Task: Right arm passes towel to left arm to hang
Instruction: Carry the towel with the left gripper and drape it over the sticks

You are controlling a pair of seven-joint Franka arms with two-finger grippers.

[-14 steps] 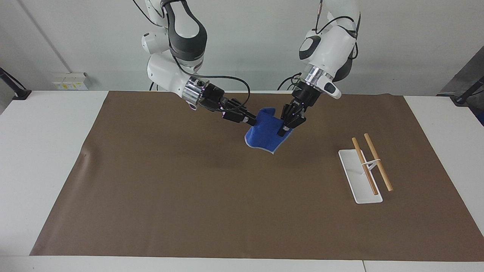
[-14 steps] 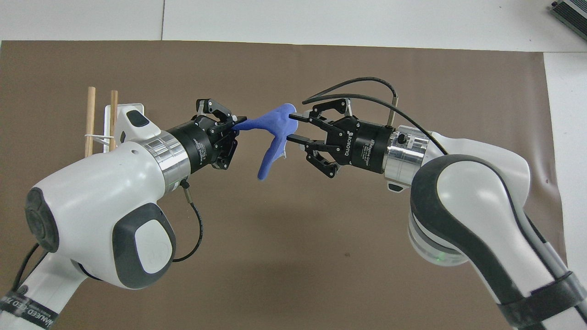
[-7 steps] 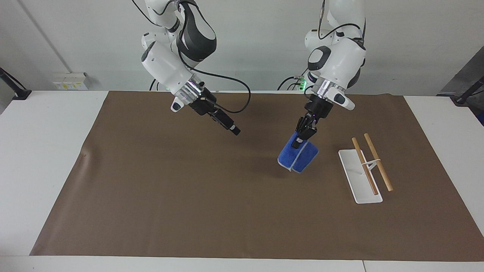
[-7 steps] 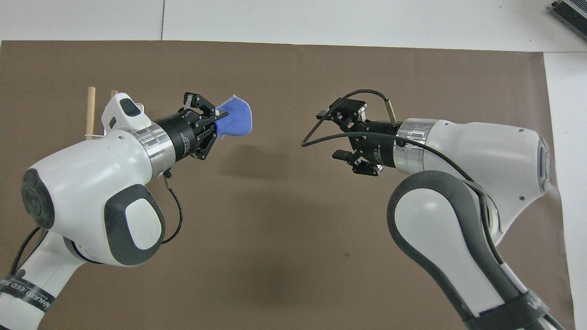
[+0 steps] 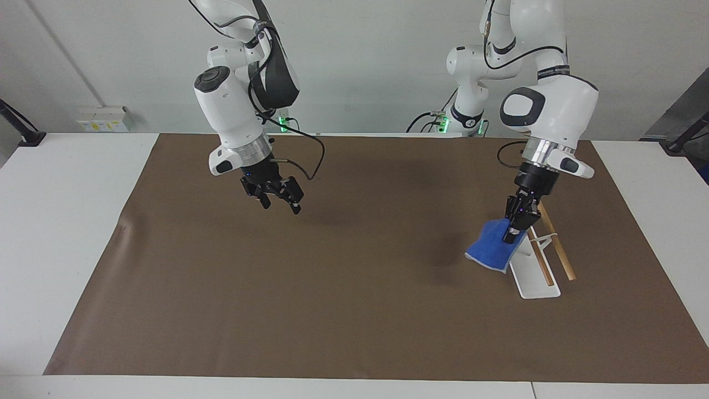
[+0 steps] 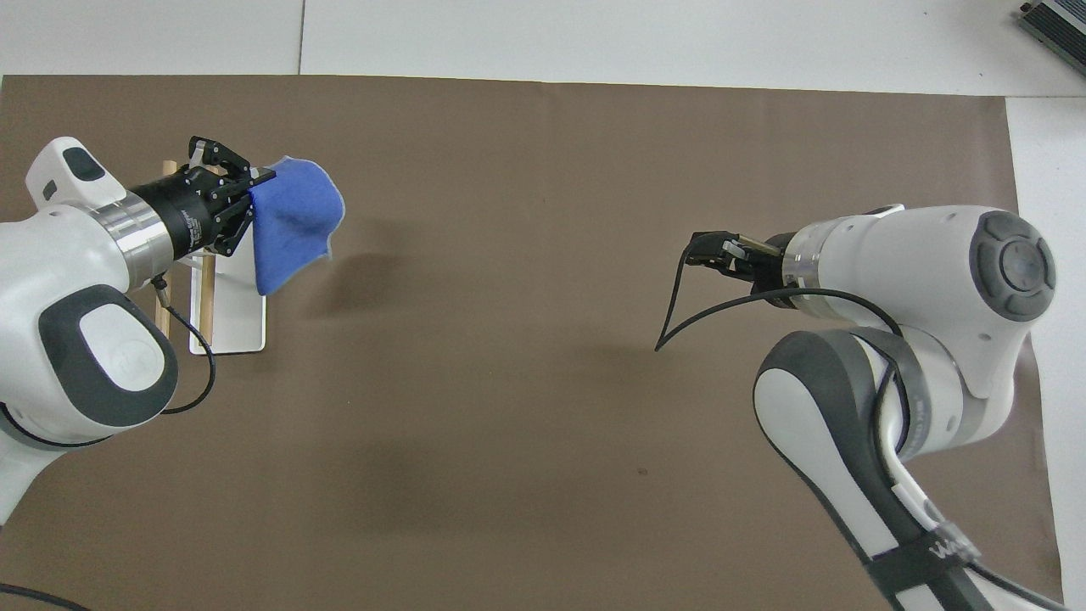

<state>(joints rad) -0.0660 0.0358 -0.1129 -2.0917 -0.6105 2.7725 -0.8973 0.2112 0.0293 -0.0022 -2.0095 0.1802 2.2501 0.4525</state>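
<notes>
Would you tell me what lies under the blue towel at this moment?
The towel, held by the left gripper, hangs over the white base of the wooden-rod rack and the brown mat. It hides part of that base; whether it touches anything is unclear.

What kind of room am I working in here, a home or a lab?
Most likely a robotics lab: two white arms are mounted at a white table covered by a brown mat, with a bare wall and only a towel and a small rack as props.
</notes>
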